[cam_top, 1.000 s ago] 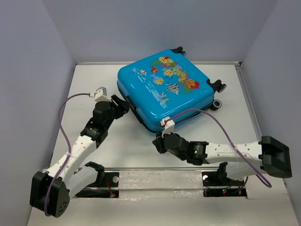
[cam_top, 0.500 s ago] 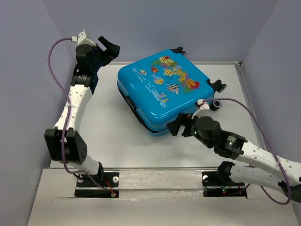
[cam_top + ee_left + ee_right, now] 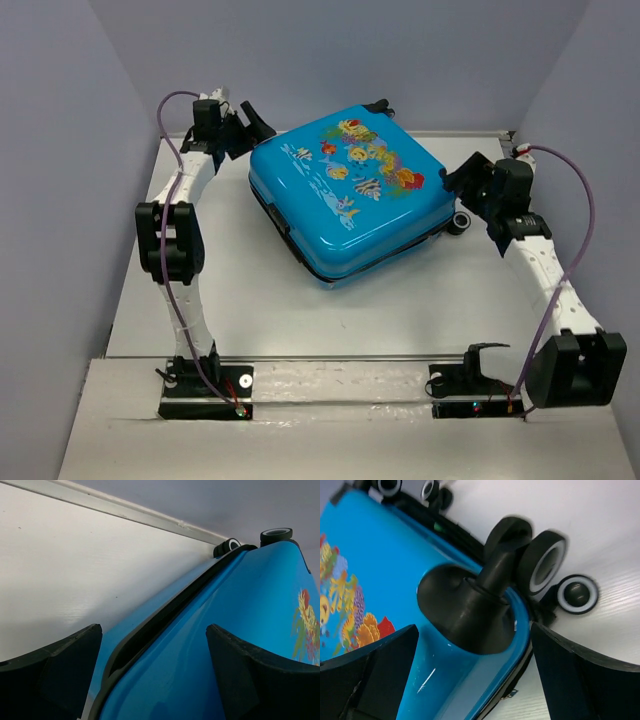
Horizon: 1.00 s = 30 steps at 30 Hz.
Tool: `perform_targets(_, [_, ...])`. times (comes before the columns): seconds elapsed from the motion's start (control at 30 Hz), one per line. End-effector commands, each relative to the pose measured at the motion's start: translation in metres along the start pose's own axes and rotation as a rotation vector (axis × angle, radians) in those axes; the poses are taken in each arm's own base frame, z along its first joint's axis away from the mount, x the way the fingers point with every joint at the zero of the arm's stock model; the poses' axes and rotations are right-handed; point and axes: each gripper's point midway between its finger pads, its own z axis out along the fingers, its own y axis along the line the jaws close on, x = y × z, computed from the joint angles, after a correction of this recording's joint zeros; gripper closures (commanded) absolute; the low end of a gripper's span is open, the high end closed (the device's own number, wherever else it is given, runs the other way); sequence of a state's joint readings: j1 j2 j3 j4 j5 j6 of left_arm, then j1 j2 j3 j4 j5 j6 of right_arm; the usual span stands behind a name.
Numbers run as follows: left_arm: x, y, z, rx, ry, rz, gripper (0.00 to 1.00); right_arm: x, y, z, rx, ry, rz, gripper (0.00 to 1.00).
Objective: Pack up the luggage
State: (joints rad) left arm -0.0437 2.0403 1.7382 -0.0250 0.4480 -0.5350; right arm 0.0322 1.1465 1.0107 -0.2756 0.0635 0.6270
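Both arms swung from the near side out to opposite corners of the luggage (image 3: 345,195), left fingers (image 3: 55,675) released wide over its zipper edge, right fingers (image 3: 580,675) released wide framing 1 wheel (image 3: 542,567), nothing grasped, luggage closed, flat on the surface (image 3: 250,300)

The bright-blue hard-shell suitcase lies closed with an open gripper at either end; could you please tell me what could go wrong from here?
The right gripper straddles a black swivel caster of the bright-blue hard-shell suitcase; closing there might grab the caster, which could turn instead of holding.
The left gripper brackets the glossy curved shell beside the black zipper band; it could slip off.
On the smooth white table, an uneven push may skid the case.
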Motion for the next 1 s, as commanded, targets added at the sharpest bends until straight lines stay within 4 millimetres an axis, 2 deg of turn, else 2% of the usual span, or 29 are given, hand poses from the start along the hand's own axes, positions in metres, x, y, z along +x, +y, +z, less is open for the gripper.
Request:
perform_targets(0.0, [-0.021,-0.038,-0.003,0.125,-0.024,0.053,0.05,0.013,0.049,0.012,-0.256,0.129,0.003,0.0])
perform_targets(0.07, [0.002,-0.033,0.009,0.122,0.024,0.051,0.1,0.035,0.064,0.019,-0.359,0.239,0.018,0.0])
perform_targets(0.1, [0.01,-0.03,0.011,0.117,0.033,0.049,0.1,0.037,0.063,0.026,-0.358,0.242,0.022,0.0])
perform_targets(0.13, [0.026,-0.024,0.011,0.094,0.049,0.025,0.11,0.045,0.069,0.032,-0.398,0.284,0.031,0.0])
perform_targets(0.2, [0.03,-0.02,0.007,0.084,0.019,-0.008,0.13,0.054,0.081,0.034,-0.483,0.345,0.038,0.03])
perform_targets(0.23, [0.046,-0.004,-0.005,0.03,0.011,-0.046,0.14,0.059,0.089,0.046,-0.512,0.382,0.04,0.04])
perform_targets(0.27, [0.048,-0.002,-0.013,0.02,-0.015,-0.112,0.14,0.068,0.101,0.048,-0.549,0.421,0.029,0.05])
perform_targets(0.3, [0.045,-0.003,-0.02,0.042,-0.069,-0.129,0.15,0.076,0.114,0.045,-0.611,0.475,0.017,0.07])
perform_targets(0.33, [0.039,-0.013,-0.038,0.064,-0.115,-0.145,0.16,0.067,0.136,0.045,-0.681,0.475,-0.016,0.08])
perform_targets(0.37, [0.065,0.01,-0.045,0.0,-0.109,-0.206,0.16,0.088,0.144,0.056,-0.702,0.545,-0.019,0.09])
perform_targets(0.4, [0.068,0.014,-0.051,-0.012,-0.132,-0.212,0.16,0.093,0.154,0.056,-0.735,0.58,-0.023,0.09])
perform_targets(0.43, [0.08,0.024,-0.066,-0.05,-0.149,-0.224,0.16,0.083,0.173,0.058,-0.777,0.562,-0.038,0.08])
perform_targets(0.47, [0.082,0.026,-0.074,-0.06,-0.168,-0.227,0.16,0.084,0.18,0.062,-0.79,0.574,-0.04,0.08])
perform_targets(0.5, [0.085,0.029,-0.082,-0.074,-0.185,-0.229,0.16,0.096,0.182,0.073,-0.791,0.622,-0.025,0.07])
perform_targets(0.53, [0.086,0.032,-0.09,-0.09,-0.207,-0.231,0.16,0.1,0.189,0.075,-0.799,0.65,-0.013,0.06])
perform_targets(0.57, [0.09,0.035,-0.106,-0.113,-0.241,-0.235,0.16,0.098,0.194,0.08,-0.806,0.654,-0.002,0.05])
perform_targets(0.6, [0.091,0.036,-0.114,-0.119,-0.264,-0.233,0.16,0.094,0.201,0.09,-0.813,0.653,0.01,0.03])
perform_targets(0.63, [0.082,0.028,-0.128,-0.103,-0.306,-0.224,0.16,0.093,0.209,0.09,-0.817,0.666,0.036,0.02])
perform_targets(0.7, [0.081,0.027,-0.141,-0.107,-0.326,-0.219,0.16,0.08,0.221,0.094,-0.83,0.635,0.044,0.0])
perform_targets(0.77, [0.066,0.013,-0.16,-0.099,-0.373,-0.193,0.16,0.076,0.232,0.092,-0.842,0.637,0.06,0.0])
perform_targets(0.8, [0.06,0.008,-0.166,-0.096,-0.387,-0.181,0.15,0.069,0.237,0.088,-0.854,0.621,0.056,0.0])
perform_targets(0.83, [0.043,-0.007,-0.182,-0.078,-0.437,-0.152,0.15,0.057,0.242,0.077,-0.867,0.589,0.044,0.0])
perform_targets(0.87, [0.039,-0.012,-0.189,-0.077,-0.448,-0.146,0.15,0.051,0.243,0.07,-0.865,0.562,0.035,0.0])
perform_targets(0.9, [0.038,-0.016,-0.196,-0.072,-0.456,-0.143,0.15,0.052,0.233,0.073,-0.814,0.528,0.033,0.0])
perform_targets(0.93, [0.032,-0.029,-0.21,-0.033,-0.481,-0.134,0.14,0.048,0.232,0.065,-0.803,0.506,0.033,0.0])
perform_targets(0.97, [0.034,-0.034,-0.215,-0.014,-0.478,-0.14,0.14,0.035,0.235,0.048,-0.815,0.471,0.026,0.0])
